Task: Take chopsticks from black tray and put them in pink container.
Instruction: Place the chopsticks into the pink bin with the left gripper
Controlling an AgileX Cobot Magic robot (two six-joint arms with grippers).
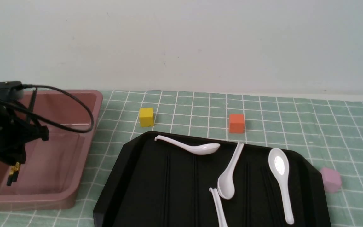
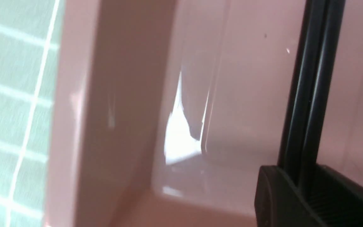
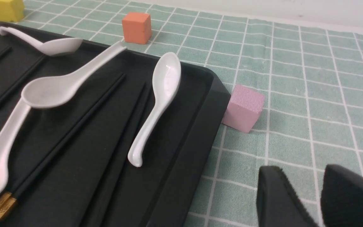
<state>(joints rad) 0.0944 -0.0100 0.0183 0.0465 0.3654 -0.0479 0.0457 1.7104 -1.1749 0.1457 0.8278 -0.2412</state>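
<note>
Chopsticks (image 1: 12, 174) sit pinched in my left claw (image 1: 15, 161), two black sticks side by side with my fingers (image 2: 274, 198) closed tight on them. The gold-marked end pokes out below the claw and hangs inside the pink container (image 1: 87, 126), close to its near wall. Whether it touches the floor I cannot tell. From my left wrist, the rest of the pair runs away from my fingers over the tub's floor, beside a rounded inner corner. The container stands at the left edge of the tabletop (image 1: 326, 126), which wears a green checked cloth.

My right claw (image 3: 310, 201) hovers over the cloth off the right edge of the black tray (image 1: 115, 189). Its fingers are set narrowly apart and there is nothing between them.

The tray lies at the tabletop's near edge, just beside the container. Four white spoons (image 1: 194, 147) lie on it: one crosswise by the far rim, one with its handle resting on that rim, one along the right side, and one cut off at the near edge. A second pair of chopsticks (image 3: 71, 132) lies flat on the tray floor between the right-hand spoon and the middle ones, with its gold tips toward the near edge.

Behind the tray's far edge stand a yellow cube (image 1: 146, 117) and an orange cube (image 1: 236, 123), well apart. A pale-pink cube (image 1: 330, 179) sits just beside the tray's far right cut-off corner.
</note>
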